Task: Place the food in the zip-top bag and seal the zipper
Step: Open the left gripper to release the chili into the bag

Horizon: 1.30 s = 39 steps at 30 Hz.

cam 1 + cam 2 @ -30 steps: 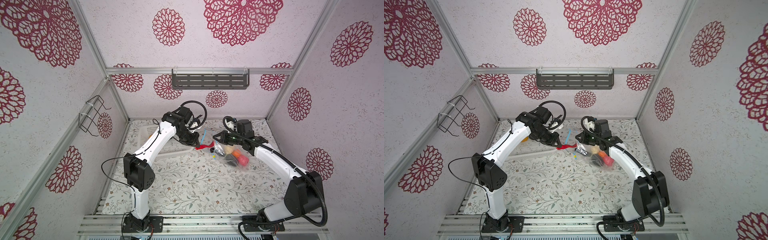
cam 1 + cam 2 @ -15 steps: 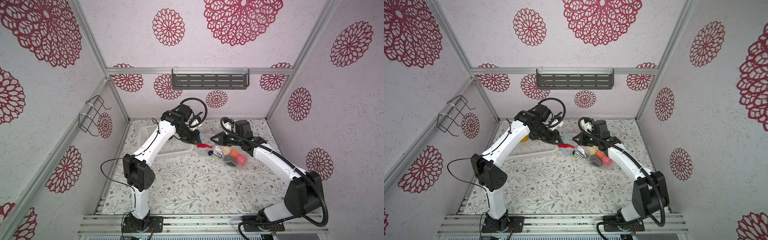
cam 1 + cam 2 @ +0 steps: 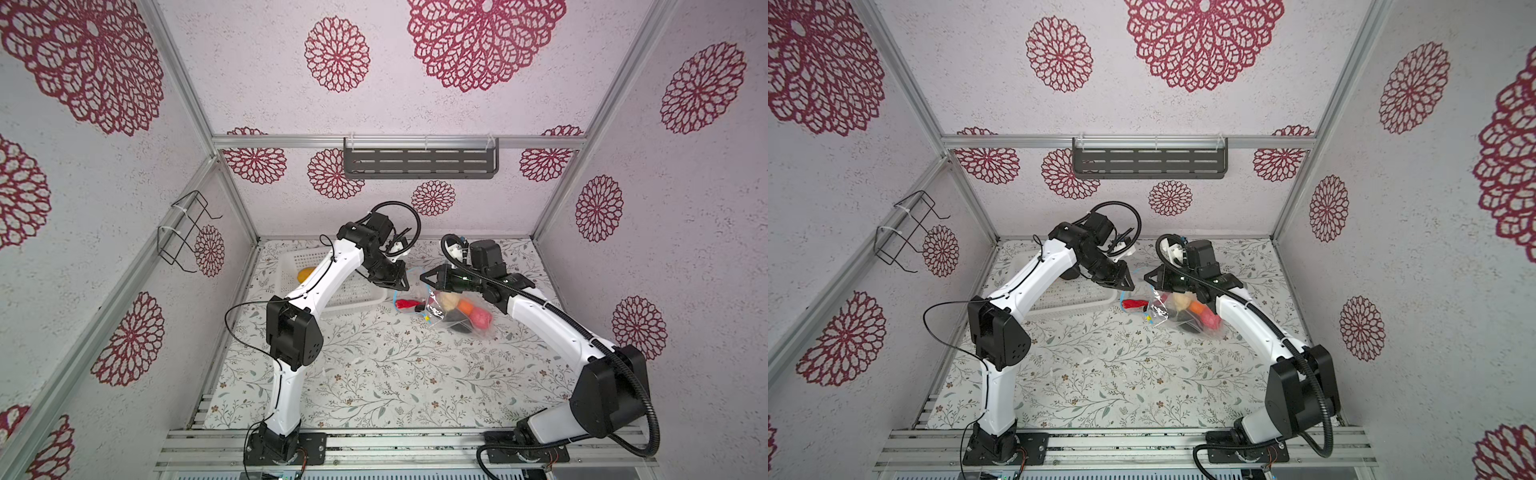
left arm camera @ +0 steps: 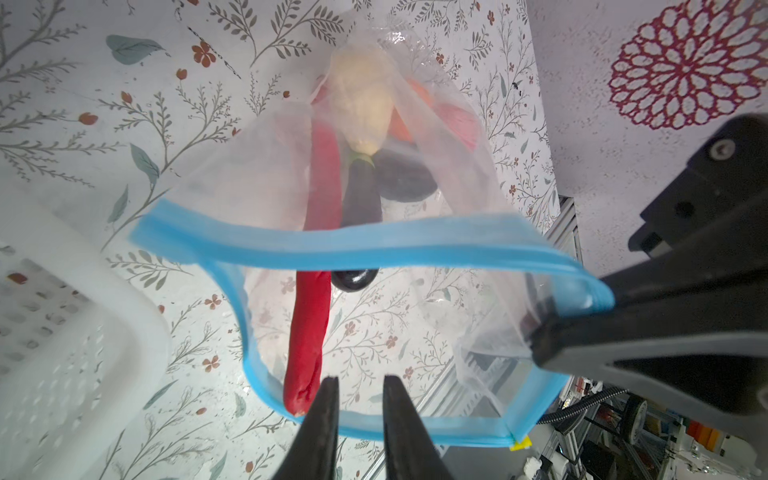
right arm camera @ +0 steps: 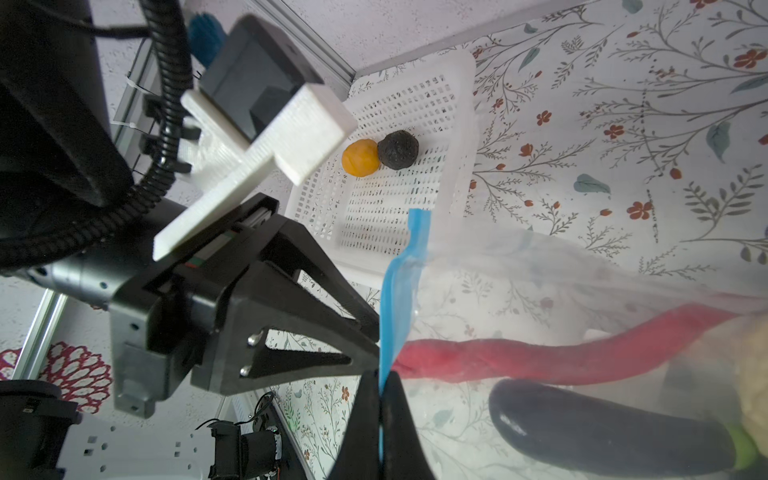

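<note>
- Zipper (image 4: 374, 245) of the one zip-top bag (image 4: 457, 174) is being pinched in the clamped right gripper (image 5: 382, 376).
- Nothing is being gripped by the left gripper (image 4: 360, 380), fingers being held slightly apart.
- One red chilli (image 4: 309, 324) is being shown in the bag's mouth, beside the left fingertips.
- Two foods, a yellow-orange piece (image 5: 360, 158) and a black lump (image 5: 398, 149), are being held in one white basket (image 5: 461, 124) near the left gripper.

Clear zip-top bag (image 4: 457, 174), light blue zipper (image 4: 374, 245) with yellow slider tab (image 4: 519, 444), red chilli (image 4: 309, 332), cream ball (image 4: 363, 99), green-tipped dark purple piece (image 5: 602, 432), white perforated basket (image 5: 461, 124), yellow-orange potato shape (image 5: 360, 157), black lump (image 5: 398, 149), bench (image 3: 395, 374) white with grey-green leaf print.
</note>
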### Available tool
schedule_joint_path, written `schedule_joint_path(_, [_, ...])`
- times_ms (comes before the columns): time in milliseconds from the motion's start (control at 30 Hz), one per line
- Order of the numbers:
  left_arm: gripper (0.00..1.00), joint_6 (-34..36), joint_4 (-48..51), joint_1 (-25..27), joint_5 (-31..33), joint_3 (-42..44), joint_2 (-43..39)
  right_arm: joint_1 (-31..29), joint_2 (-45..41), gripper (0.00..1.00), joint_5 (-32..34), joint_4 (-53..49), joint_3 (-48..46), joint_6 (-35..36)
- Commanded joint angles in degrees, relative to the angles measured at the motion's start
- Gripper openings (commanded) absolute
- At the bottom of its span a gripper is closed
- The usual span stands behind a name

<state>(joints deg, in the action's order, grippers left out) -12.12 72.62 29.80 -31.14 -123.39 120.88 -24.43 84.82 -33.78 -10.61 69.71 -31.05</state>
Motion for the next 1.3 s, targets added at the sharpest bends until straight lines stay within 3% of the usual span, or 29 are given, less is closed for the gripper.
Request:
schedule_joint_path(0, [0.29, -1.55, -4.15, -0.05, 0.97, 1.20, -3.28, -0.19, -3.07, 0.00, -0.94, 0.77, 0.17, 0.81])
schedule_joint_path(133, [0.39, -5.81, -17.16, -2.86, 0.36, 15.29, -14.31, 0.67, -3.43, 0.00, -1.19, 0.50, 0.51, 0.99])
schedule_joint_path(300, [0.55, -10.38, -28.79, -6.16, -3.09, 28.49, -20.43, 1.84, -3.61, 0.00, -1.99, 1.07, 0.39, 0.63])
schedule_joint_path(567, [0.53, -11.35, -30.73, -5.66, -8.67, 28.20, -15.12, 2.40, -3.25, 0.00, -3.48, 1.66, 1.20, -0.21])
schedule_joint_path(800, [0.44, -10.86, -30.75, -4.62, -9.30, 26.38, -11.53, 2.89, -3.36, 0.00, -4.19, 1.66, 1.46, -0.58])
schedule_joint_path(1267, [0.07, -10.09, -29.95, -4.68, -7.89, 26.89, -9.89, 3.68, -2.37, 0.00, -4.62, 0.86, 2.80, -0.31])
